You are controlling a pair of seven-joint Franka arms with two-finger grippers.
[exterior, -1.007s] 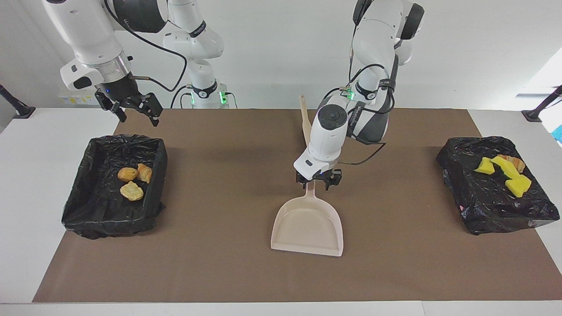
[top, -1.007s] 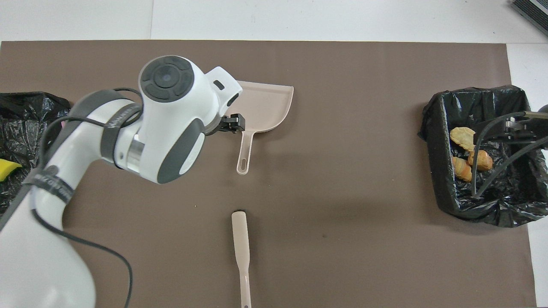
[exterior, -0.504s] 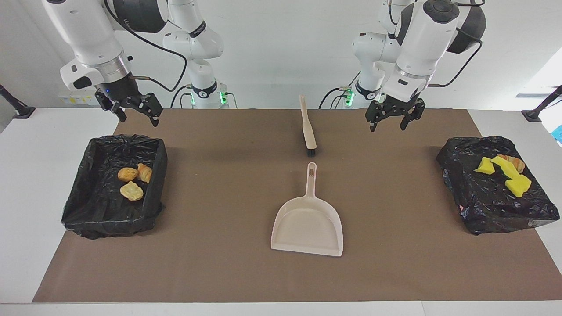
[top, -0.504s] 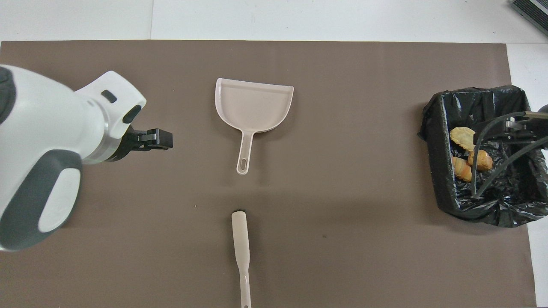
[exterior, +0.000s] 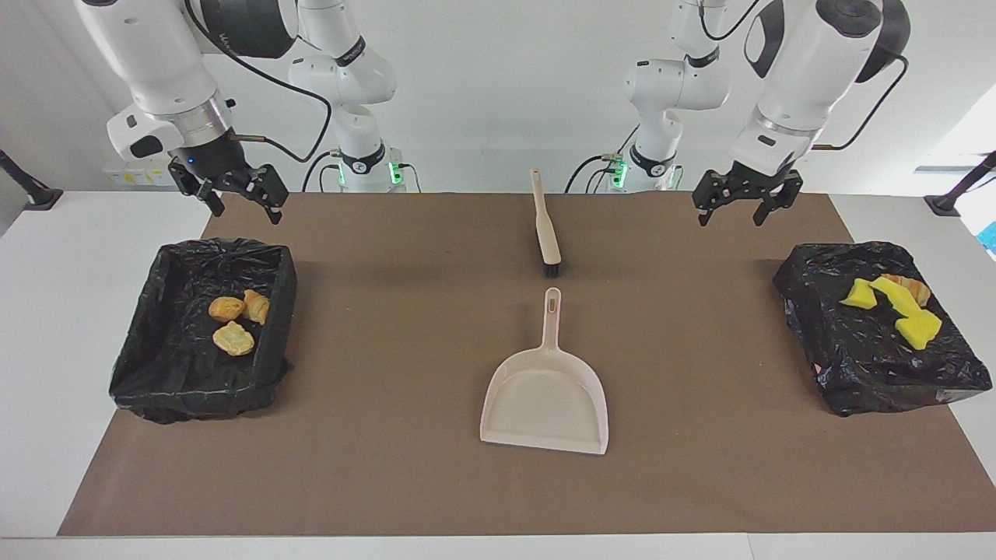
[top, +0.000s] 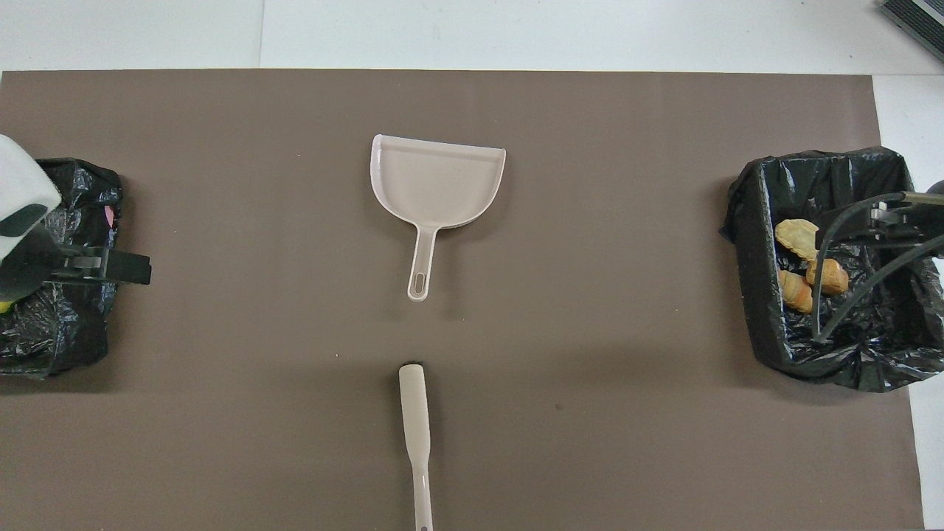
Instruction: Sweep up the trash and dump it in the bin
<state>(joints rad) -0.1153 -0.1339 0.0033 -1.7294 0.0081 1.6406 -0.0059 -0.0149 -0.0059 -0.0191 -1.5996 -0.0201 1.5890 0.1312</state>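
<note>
Three golden-brown pastry pieces of trash [exterior: 233,319] [top: 807,269] lie in the black-lined bin [exterior: 148,365] [top: 752,258] at the right arm's end. Yellow sponge chunks [exterior: 895,307] and one pastry piece [exterior: 912,286] rest on a second black-lined bin [exterior: 856,373] [top: 59,332] at the left arm's end. My right gripper [exterior: 243,208] hangs open and empty over the first bin's edge nearest the robots. My left gripper [exterior: 731,219] [top: 110,267] hangs open and empty in the air beside the second bin, over the mat.
A beige dustpan [exterior: 546,389] [top: 436,184] lies flat mid-mat, its handle pointing toward the robots. A beige hand brush [exterior: 545,225] [top: 417,435] lies nearer to the robots, in line with that handle. The brown mat [exterior: 389,350] covers most of the white table.
My left gripper has risen from the dustpan's handle and swung to the left arm's end of the table. The dustpan stays where it lay. The right arm has not moved.
</note>
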